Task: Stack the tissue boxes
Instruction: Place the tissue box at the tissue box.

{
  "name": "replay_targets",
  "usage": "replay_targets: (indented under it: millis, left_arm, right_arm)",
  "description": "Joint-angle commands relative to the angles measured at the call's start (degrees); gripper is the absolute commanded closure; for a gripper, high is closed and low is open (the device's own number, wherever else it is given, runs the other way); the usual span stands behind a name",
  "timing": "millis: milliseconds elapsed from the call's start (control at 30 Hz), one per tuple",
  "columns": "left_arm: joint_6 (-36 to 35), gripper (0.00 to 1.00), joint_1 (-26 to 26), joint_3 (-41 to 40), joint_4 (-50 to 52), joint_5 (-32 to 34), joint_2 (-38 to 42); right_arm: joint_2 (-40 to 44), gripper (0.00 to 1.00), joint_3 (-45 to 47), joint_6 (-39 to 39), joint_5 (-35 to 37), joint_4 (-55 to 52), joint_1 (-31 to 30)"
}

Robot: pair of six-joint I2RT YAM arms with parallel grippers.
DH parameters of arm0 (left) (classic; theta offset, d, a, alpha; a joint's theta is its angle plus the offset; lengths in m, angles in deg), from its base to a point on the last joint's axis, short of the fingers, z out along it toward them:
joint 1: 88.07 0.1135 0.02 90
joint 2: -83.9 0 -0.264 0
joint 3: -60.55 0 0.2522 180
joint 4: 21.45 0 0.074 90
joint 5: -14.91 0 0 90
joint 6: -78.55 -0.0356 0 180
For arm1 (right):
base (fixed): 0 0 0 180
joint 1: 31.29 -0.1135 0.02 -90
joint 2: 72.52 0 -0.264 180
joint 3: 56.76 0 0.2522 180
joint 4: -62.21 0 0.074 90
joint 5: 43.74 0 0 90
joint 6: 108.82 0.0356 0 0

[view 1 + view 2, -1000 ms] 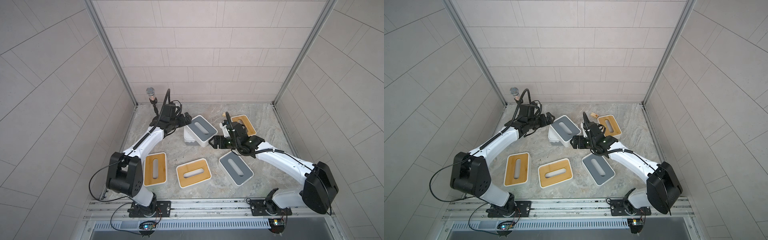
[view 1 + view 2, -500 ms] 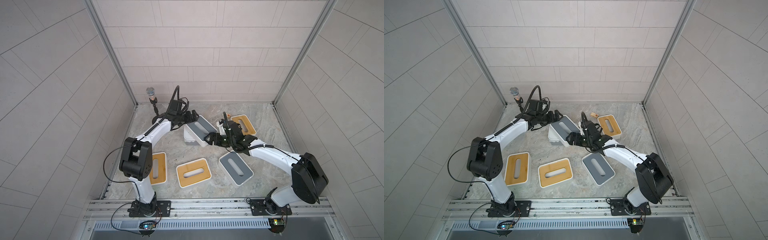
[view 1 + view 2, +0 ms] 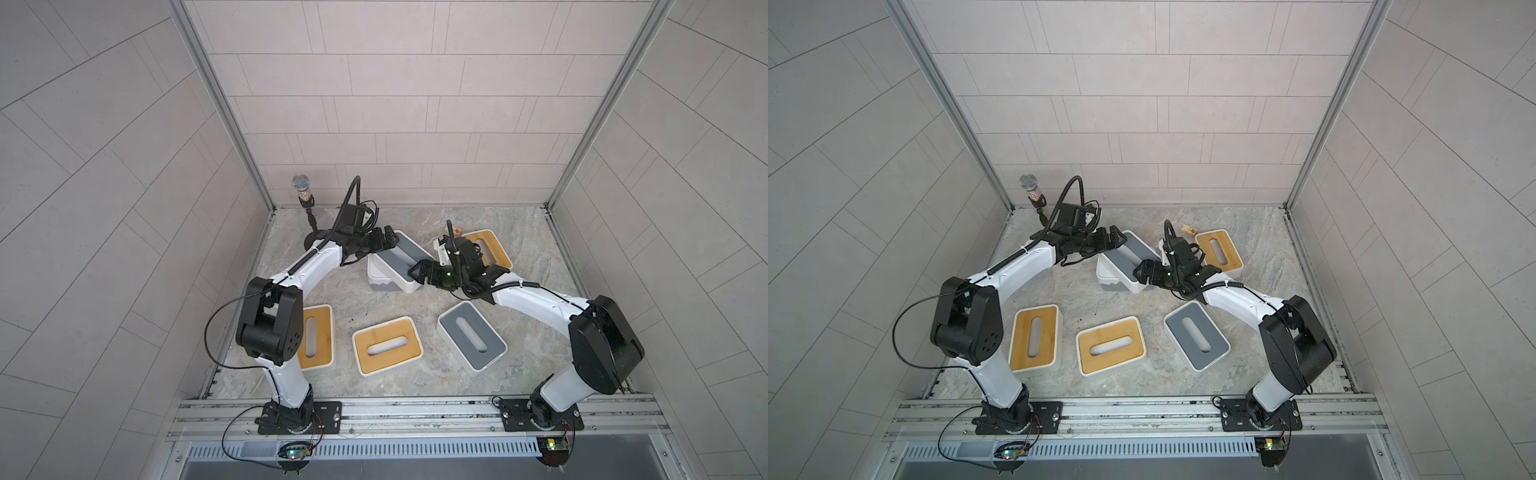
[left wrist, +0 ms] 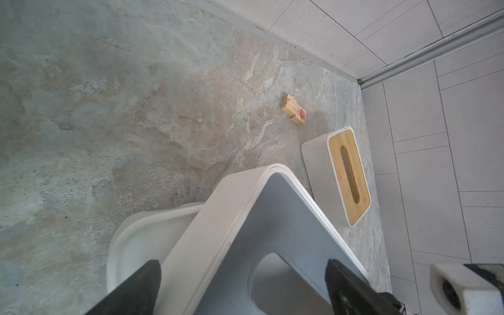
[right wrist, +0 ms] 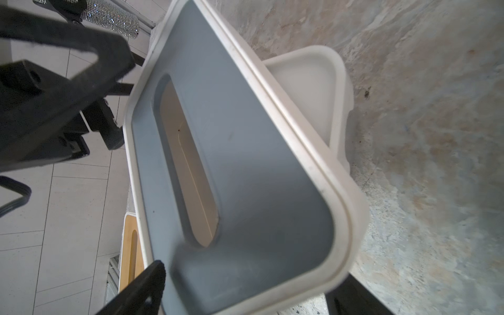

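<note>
A grey-topped tissue box (image 3: pixel 405 254) (image 3: pixel 1136 249) lies askew on a white tissue box (image 3: pixel 377 283) (image 4: pixel 141 240) with a grey lower part mid-table. My left gripper (image 3: pixel 390 242) (image 4: pixel 242 289) is open and straddles the grey-topped box's far-left end. My right gripper (image 3: pixel 417 276) (image 5: pixel 251 291) is open and straddles its near-right end, fingertips (image 5: pixel 148 283) on either side of it. Other tissue boxes lie singly: bamboo-topped ones at the near left (image 3: pixel 318 336), near middle (image 3: pixel 387 345) and back right (image 3: pixel 486 248), and a grey-topped one (image 3: pixel 471 336) at the near right.
A small wooden block (image 3: pixel 457 230) (image 4: pixel 294 109) lies near the back wall beside the back-right box. A microphone on a stand (image 3: pixel 302 194) rises in the back left corner. Tiled walls close three sides; a metal rail (image 3: pixel 415 411) runs along the front.
Both arms have closed in on the askew grey-topped box: the left gripper reached right to its far end, the right gripper slid left to its near end. The boxes have hardly shifted.
</note>
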Motion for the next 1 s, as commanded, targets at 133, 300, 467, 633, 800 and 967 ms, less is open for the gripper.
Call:
replay_targets:
  millis: [133,300,467,633,800,967]
  left_arm:
    - [1.57,0.0,-0.21,-3.52,-0.84,0.44,4.78]
    - [3.15,0.0,-0.23,-6.53,-1.55,1.99,7.7]
    - [4.26,0.0,-0.26,-9.32,-2.28,3.52,10.2]
    - [5.44,0.0,-0.21,-10.64,-3.01,3.25,11.33]
    - [6.41,0.0,-0.23,-10.88,-3.32,2.22,12.04]
    - [7.1,0.0,-0.43,-11.76,-3.67,1.74,12.6]
  right_arm:
    - [-1.6,0.08,-3.31,0.06,-2.58,0.69,1.94]
    - [-3.91,0.07,-7.22,-1.73,-4.46,-2.35,3.03]
    - [-6.76,0.06,-13.19,-4.16,-5.22,-8.17,3.17]
    - [-9.43,0.04,-17.41,-6.57,-5.05,-10.76,3.57]
    - [-11.91,0.03,-21.67,-7.76,-5.42,-15.11,3.67]
    - [-13.18,0.02,-23.58,-8.53,-5.52,-16.07,3.69]
